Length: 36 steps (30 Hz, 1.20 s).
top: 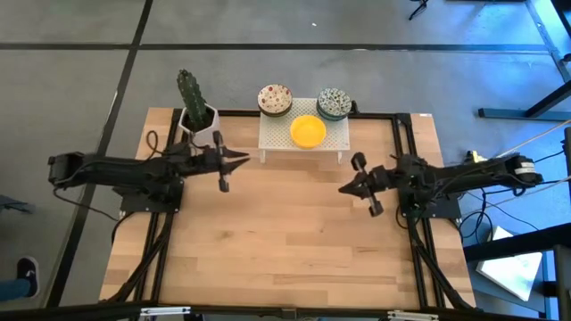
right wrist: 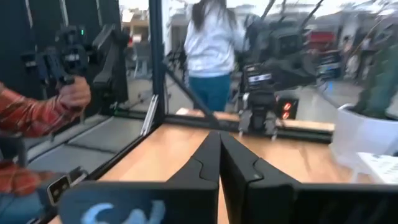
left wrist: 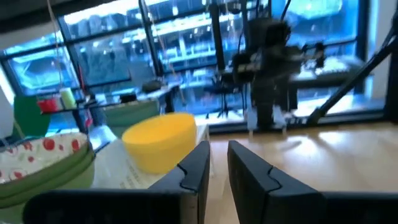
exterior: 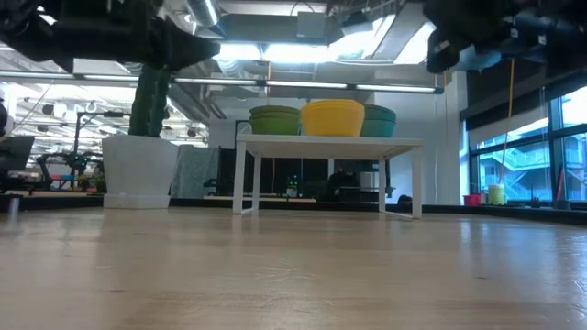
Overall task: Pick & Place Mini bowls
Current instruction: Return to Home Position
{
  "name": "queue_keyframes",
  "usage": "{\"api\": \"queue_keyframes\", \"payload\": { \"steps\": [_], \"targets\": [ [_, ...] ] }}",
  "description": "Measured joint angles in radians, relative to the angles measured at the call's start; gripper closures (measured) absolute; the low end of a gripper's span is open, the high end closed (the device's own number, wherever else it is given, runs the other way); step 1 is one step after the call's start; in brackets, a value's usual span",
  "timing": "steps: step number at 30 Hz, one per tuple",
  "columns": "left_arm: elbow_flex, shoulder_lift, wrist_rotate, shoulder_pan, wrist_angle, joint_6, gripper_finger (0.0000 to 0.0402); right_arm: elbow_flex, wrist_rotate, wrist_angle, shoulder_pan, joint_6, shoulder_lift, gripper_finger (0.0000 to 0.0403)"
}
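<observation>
**Since the bowls all sit on the stand, only a clean retreat is left**

From above, the bowls show on the white stand [top: 332,143] at the far edge of the bench [top: 285,250]. The red-speckled bowls [top: 275,100] are far left and the grey-green bowls [top: 335,102] far right. The yellow bowl [top: 308,132] sits nearer, between them. A cactus pot [top: 198,118] stands just left of the stand. The left pincer [top: 243,161] hovers near the stand's left end. The right pincer [top: 343,188] hangs nearer, off its right end. My judgement: going home well means lifting first, then drawing each arm back toward its own side. The left arm should mind the pot and the stand's leg.

At bench height, something hidden from the top view comes out: the bowls stand level and show some depth, green-sided, yellow and teal-sided. No bowl lies on the bench in front of the stand. Of the arms, only dark parts at the upper corners show.

The left wrist camera shows the left pincer narrowly parted and empty. Beyond it are the yellow bowl and the speckled bowls, green on the outside.

The right wrist camera shows the right pincer closed on nothing, fingers touching. It also shows the room beyond the bench: a person in a pale top [right wrist: 208,43] and a hand [right wrist: 76,93] in a checked sleeve holding a device.
</observation>
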Motion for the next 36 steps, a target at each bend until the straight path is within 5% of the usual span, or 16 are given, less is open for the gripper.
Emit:
{"api": "queue_keyframes", "payload": {
  "steps": [18,36],
  "targets": [
    [-0.198,-0.342,0.065,0.115,-0.012,-0.091,0.0350,-0.152,-0.025,-0.134,-0.154,0.048,-0.323,0.0397],
    [-0.217,-0.512,0.079,0.136,-0.297,-0.210,0.0353,-0.253,-0.089,-0.145,-0.184,0.104,-0.376,0.0397]
  ]
}}
